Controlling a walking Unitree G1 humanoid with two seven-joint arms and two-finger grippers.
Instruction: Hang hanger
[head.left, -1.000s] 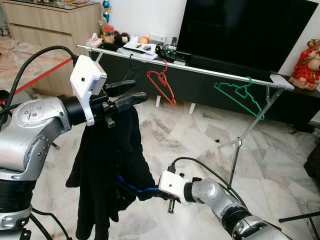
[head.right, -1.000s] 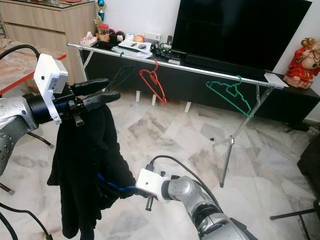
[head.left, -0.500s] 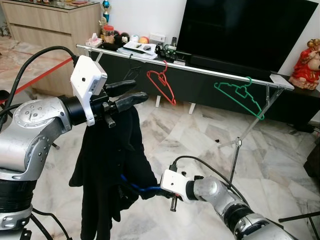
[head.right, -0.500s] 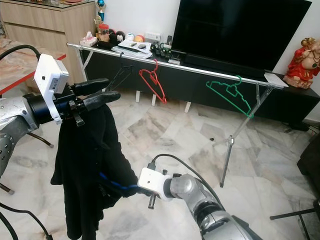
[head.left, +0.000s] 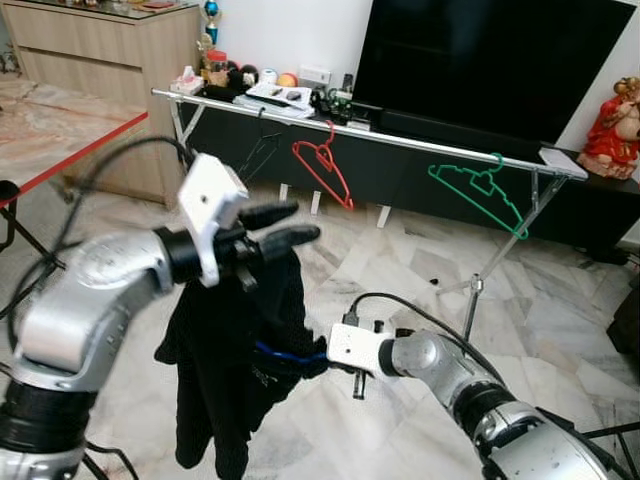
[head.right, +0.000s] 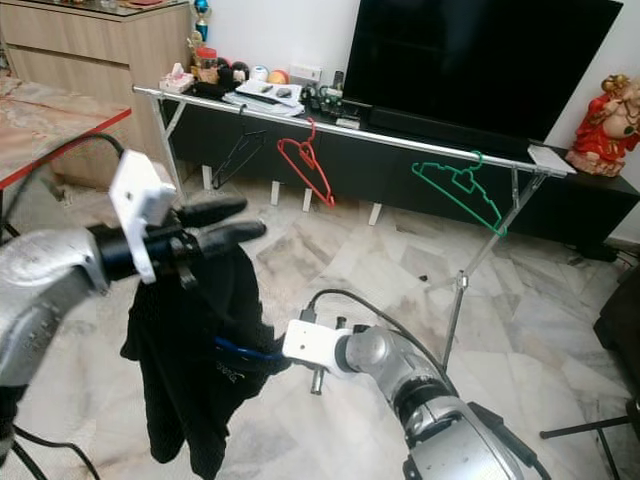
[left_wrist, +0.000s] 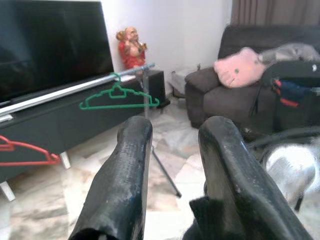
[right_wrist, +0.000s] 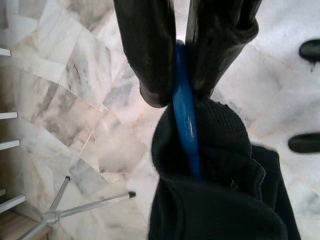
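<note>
As we look down from our head, our left gripper (head.left: 285, 225) holds up a black garment (head.left: 235, 370) before the metal rail (head.left: 400, 138), fingers slightly apart over the cloth. Our right gripper (head.left: 344, 351) is low, beside the garment. From the left wrist, a green hanger (left_wrist: 117, 97) hangs on the rail. From the right wrist, both fingers (right_wrist: 145, 50) pinch the blue hanger (right_wrist: 185, 120), which goes into the garment.
</note>
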